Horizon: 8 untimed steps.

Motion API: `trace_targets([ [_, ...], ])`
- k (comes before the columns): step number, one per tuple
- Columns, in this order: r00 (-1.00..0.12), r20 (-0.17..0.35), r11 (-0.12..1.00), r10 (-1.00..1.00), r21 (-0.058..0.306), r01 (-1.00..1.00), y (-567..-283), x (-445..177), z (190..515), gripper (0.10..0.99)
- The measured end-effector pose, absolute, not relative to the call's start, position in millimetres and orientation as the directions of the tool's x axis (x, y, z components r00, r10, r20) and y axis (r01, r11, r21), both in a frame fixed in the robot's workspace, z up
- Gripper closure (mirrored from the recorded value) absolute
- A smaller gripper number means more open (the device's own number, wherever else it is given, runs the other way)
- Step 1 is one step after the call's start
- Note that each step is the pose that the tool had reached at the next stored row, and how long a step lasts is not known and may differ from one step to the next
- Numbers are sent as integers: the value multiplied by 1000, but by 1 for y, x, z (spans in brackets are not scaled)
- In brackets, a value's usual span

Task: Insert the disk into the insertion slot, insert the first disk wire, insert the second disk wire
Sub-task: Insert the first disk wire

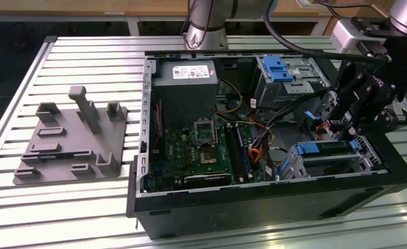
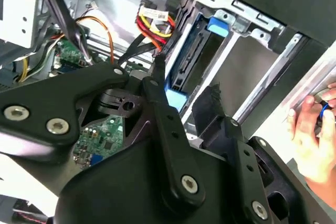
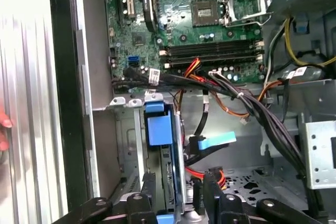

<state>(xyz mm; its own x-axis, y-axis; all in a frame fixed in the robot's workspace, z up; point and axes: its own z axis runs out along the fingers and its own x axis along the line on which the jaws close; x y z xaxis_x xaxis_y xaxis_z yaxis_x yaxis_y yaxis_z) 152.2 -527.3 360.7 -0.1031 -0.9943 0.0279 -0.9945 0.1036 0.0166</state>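
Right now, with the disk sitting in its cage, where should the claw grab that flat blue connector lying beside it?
Probably pinch the blue connector across the narrow width of its flat body, not by its black cable. It lies free beside the disk, so come straight in from the case's open side, where the claw hangs.

Strong overhead light floods the exterior view. The slatted tabletop (image 1: 72,207) glares almost white along the lower edge of the frame, while the computer case (image 1: 259,210) keeps its black front wall in shadow and its interior dimmer. In the second wrist view the gripper (image 2: 185,77) sits close to the lens as a sharp, dark mass, and a hand (image 2: 310,135) is washed out pale. In the first wrist view the motherboard (image 3: 210,3) is evenly lit and the tabletop is bleached.
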Motion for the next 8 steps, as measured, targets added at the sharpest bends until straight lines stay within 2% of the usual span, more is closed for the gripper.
trace_targets([
  [8,-103,46,104,-994,16,-994,-500,155,359,600],
])
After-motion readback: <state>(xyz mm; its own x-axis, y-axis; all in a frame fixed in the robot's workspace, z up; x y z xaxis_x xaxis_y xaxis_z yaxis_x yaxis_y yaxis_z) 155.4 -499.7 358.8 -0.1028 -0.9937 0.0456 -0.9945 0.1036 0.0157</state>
